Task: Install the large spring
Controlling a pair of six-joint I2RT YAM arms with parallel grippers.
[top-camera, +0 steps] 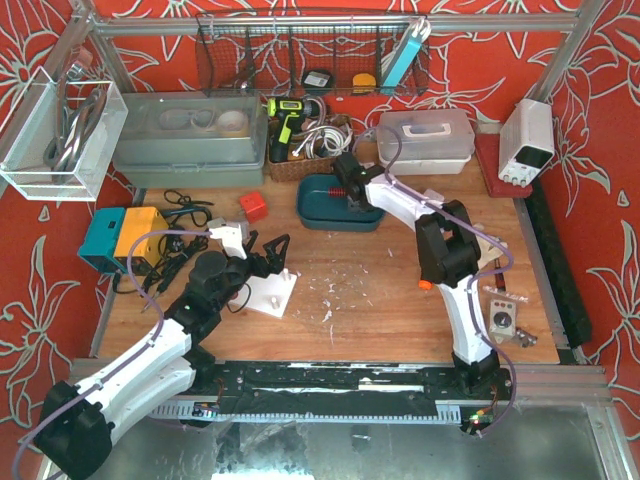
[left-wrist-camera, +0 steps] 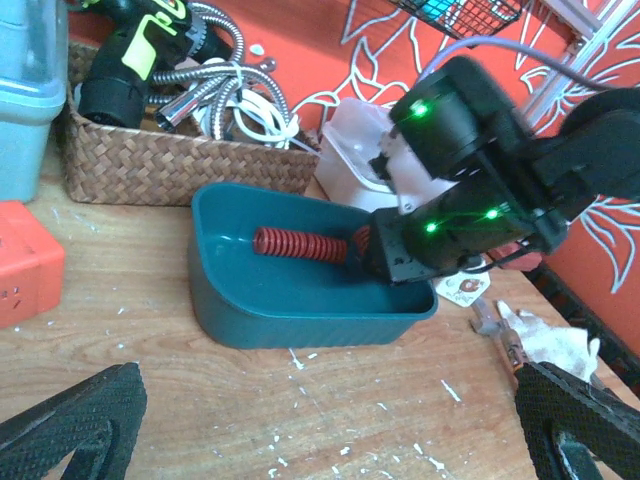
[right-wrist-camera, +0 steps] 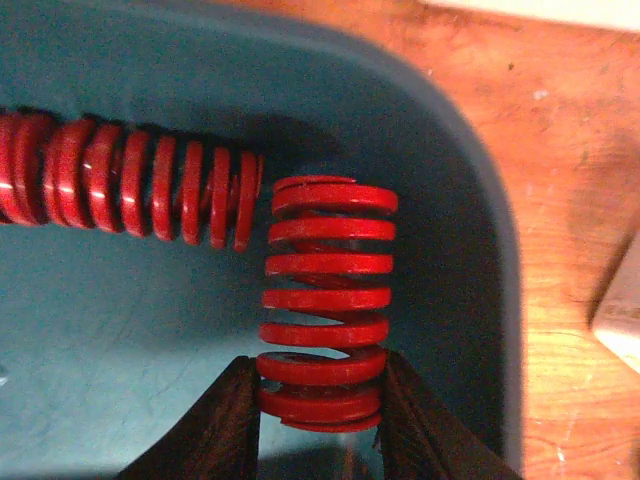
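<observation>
The right tool point(right-wrist-camera: 320, 415) is reaching down into the teal bin point(right-wrist-camera: 470, 190), which is sitting near the far edge of the surface point(top-camera: 390, 300), about midway along it. Its two dark fingers point(right-wrist-camera: 225, 425) are pressing on the large spring point(right-wrist-camera: 325, 290), one on each side of the coils at the end nearest the wrist camera, so the tool is gripping it. The large spring is lying on the bin floor close to a rounded corner of the wall. Its other end is sitting just beside the end of a longer, narrower red spring point(right-wrist-camera: 130, 190) that is lying crosswise to it; I cannot tell whether the two are touching.

The left tool point(top-camera: 262, 255) is hanging over the near-left part of the surface with its fingers spread wide, holding nothing. It is facing the bin and is well apart from it. A white plate point(top-camera: 278, 298) with an upright peg is lying just beside it, toward the near edge.
</observation>
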